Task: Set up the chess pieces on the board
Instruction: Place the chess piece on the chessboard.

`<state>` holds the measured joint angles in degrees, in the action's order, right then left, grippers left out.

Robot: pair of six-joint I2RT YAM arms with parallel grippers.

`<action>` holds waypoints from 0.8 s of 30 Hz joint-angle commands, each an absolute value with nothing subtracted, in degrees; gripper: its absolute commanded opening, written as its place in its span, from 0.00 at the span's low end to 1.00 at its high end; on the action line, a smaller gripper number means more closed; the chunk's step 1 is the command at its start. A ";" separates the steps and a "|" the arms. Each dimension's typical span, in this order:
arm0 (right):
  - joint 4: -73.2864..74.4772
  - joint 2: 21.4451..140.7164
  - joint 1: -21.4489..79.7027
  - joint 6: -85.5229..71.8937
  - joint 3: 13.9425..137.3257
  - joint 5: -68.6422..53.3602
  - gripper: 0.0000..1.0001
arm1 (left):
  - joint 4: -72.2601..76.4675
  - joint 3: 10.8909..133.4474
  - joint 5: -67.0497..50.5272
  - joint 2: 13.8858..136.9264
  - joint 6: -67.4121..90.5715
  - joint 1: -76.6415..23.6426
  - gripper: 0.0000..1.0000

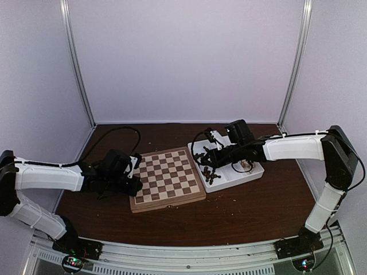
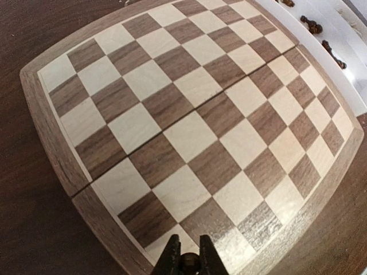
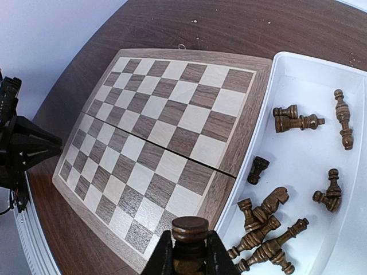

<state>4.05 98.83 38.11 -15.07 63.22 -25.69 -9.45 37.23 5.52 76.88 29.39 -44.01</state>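
Chess pieces (image 3: 264, 229) lay mostly in the white tray (image 3: 298, 166) beside the checkered board (image 3: 155, 137).
Turned dark wood, glossy, light and rigid, with knobbed heads and flared bases; likely to roll or slip, so the narrow waist seemed the best hold. Left gripper (image 2: 188, 260) pinched a small piece (image 2: 188, 263) over the board's left edge; right gripper (image 3: 190, 247) clenched a round-topped piece (image 3: 190, 229) where board met tray.

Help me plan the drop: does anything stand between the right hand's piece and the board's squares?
Nothing visible does. The right hand grips a dark piece near a corner of the board, whose visible squares are all bare.
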 commanded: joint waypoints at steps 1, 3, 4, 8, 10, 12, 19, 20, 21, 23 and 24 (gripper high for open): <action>3.00 99.23 37.97 -16.12 62.84 -24.59 0.16 | -7.94 34.22 10.68 74.10 27.33 -46.23 0.13; 2.99 99.15 37.96 -16.17 62.92 -24.63 0.16 | -7.95 33.74 11.55 74.29 27.33 -46.22 0.13; 2.99 99.14 37.97 -16.22 62.93 -24.63 0.16 | -7.75 33.56 11.67 74.36 27.19 -46.23 0.13; 3.07 99.14 37.97 -16.30 63.00 -24.85 0.16 | -6.64 33.35 11.89 75.17 27.07 -46.23 0.13; 3.13 98.98 37.97 -16.27 62.95 -24.81 0.16 | -5.95 33.04 12.41 75.53 27.03 -46.23 0.14; 3.09 98.92 37.97 -16.26 62.93 -24.71 0.16 | -4.19 32.42 12.71 75.74 26.55 -46.23 0.15; 3.19 98.80 37.96 -16.34 62.87 -24.86 0.16 | -0.38 31.44 11.57 77.53 27.05 -46.23 0.15; 3.09 98.79 37.97 -16.35 62.80 -24.82 0.16 | 0.48 31.20 11.40 77.66 27.13 -46.23 0.16; 3.08 98.77 37.95 -16.35 62.76 -24.84 0.16 | 1.54 31.06 11.31 77.77 27.16 -46.21 0.16; 3.15 98.72 37.94 -16.35 62.70 -24.93 0.16 | 2.29 30.92 11.25 77.94 27.40 -46.19 0.16; 3.16 98.70 37.96 -16.35 62.67 -24.90 0.16 | 2.36 30.98 11.24 78.03 27.49 -46.22 0.16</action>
<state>4.01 98.83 38.11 -15.92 63.22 -25.63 -2.57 31.42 11.46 77.41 27.38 -46.22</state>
